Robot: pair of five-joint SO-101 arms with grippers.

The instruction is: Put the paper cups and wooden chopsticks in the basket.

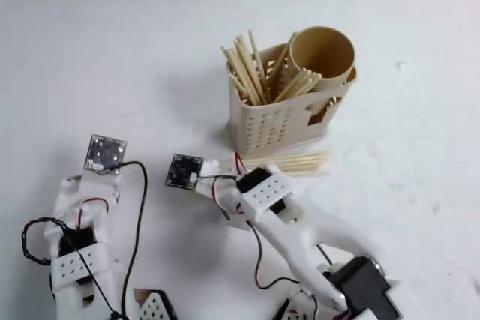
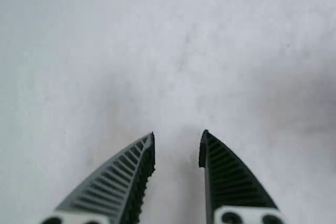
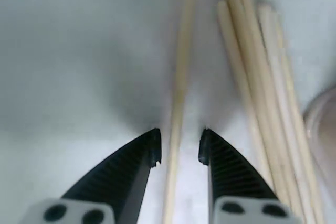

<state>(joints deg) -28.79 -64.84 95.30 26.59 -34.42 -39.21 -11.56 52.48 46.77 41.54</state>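
A cream slotted basket [image 1: 277,129] stands mid-table, holding a tan paper cup [image 1: 322,54] and several wooden chopsticks [image 1: 251,73]. More loose chopsticks [image 1: 296,161] lie flat on the table against the basket's near side. My right arm [image 1: 262,192] ends at their left tips. In the right wrist view my right gripper [image 3: 178,148] is open, one chopstick [image 3: 178,77] running between its fingers, and a bundle of others [image 3: 257,77] lies beside it. My left gripper [image 2: 177,148] is open over bare white table, with the left arm [image 1: 79,215] at the near left.
The white table [image 1: 112,58] spreads wide to the left of and beyond the basket. A pale rounded edge [image 3: 323,124] sits beside the chopstick bundle in the right wrist view. Black cables [image 1: 139,215] trail from both arms near the table's front.
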